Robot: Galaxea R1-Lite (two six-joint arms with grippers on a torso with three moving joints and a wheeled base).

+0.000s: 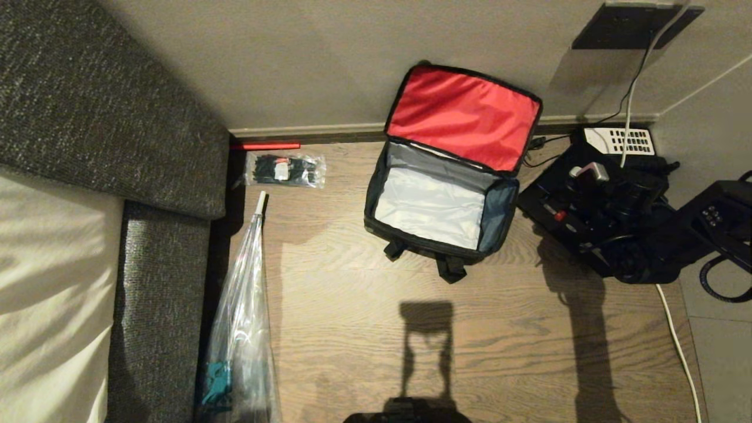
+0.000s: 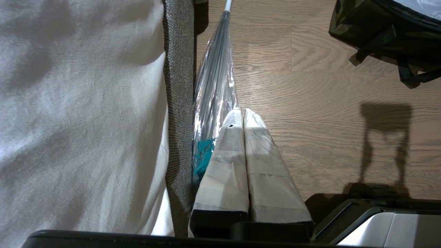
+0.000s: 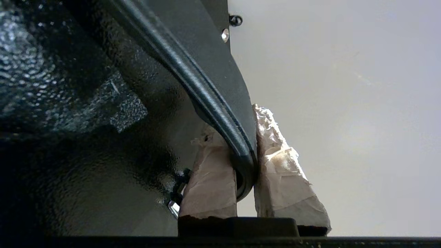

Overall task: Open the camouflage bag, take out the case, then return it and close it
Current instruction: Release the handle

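The right hand (image 3: 245, 151) is clamped on the case's (image 3: 103, 137) strap handle (image 3: 220, 113), and the case stands on the floor below it, clear of the camouflage bag (image 1: 437, 205). The bag gapes open beside it, ready for the return. The left hand (image 2: 243, 115) idles, pressed shut and empty.

A home, most likely a living room: wood-plank floor (image 1: 499, 329) meeting a plain wall (image 1: 294, 59) at a skirting board, a grey woven sofa (image 1: 106, 111) with a pale cushion (image 1: 47, 294), and a folded clear umbrella (image 1: 247, 317) (lying beside the sofa).
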